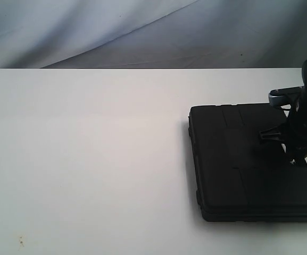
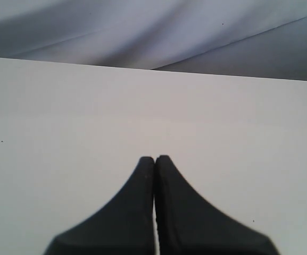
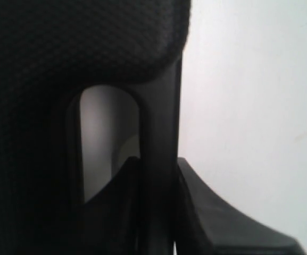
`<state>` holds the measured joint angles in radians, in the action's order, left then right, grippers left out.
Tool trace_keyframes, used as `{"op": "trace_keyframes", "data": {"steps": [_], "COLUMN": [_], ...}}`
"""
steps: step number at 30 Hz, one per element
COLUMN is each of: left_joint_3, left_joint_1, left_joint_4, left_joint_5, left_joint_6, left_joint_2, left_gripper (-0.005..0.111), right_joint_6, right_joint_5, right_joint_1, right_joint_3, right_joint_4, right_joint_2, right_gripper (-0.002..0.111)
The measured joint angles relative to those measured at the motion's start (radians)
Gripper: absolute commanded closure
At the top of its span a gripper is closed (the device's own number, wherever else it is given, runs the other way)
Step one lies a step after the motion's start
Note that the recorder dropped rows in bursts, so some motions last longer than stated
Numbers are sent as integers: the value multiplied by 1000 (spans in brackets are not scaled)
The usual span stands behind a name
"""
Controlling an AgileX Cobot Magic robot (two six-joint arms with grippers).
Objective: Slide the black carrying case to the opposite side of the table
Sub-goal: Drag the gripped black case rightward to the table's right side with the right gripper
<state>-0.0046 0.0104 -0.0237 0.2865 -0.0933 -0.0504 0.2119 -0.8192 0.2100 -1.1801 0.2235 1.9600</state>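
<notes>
The flat black case [image 1: 243, 159] lies on the white table [image 1: 89, 149] at the right side of the exterior view, reaching almost to the frame's right edge. My right gripper [image 1: 281, 135] comes in from the right over the case's far half. In the right wrist view, the right gripper [image 3: 158, 162] is shut on the case's handle bar [image 3: 158, 106], one finger inside the slotted cutout and the other outside. My left gripper [image 2: 155, 158] is shut on nothing, over bare table [image 2: 63, 117]. It does not show in the exterior view.
A grey-blue cloth backdrop [image 1: 142, 32] hangs behind the table's far edge. White tabletop stretches to the left of the case. A few small brownish specks [image 1: 21, 242] mark the front left corner.
</notes>
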Motion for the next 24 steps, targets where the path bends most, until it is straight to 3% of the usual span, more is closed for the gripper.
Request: {"op": "trace_keyframes", "data": {"steps": [24], "left_joint_3": [0], "left_joint_1": [0], "left_joint_4": [0], "left_joint_5": [0], "left_joint_6": [0], "left_joint_2": [0], "left_gripper": [107], "right_joint_6": [-30], "right_joint_5": [10], "right_joint_1": [0], "right_joint_3": [0], "right_joint_4": [-86], "right_joint_2": [-2], "right_gripper": [108]}}
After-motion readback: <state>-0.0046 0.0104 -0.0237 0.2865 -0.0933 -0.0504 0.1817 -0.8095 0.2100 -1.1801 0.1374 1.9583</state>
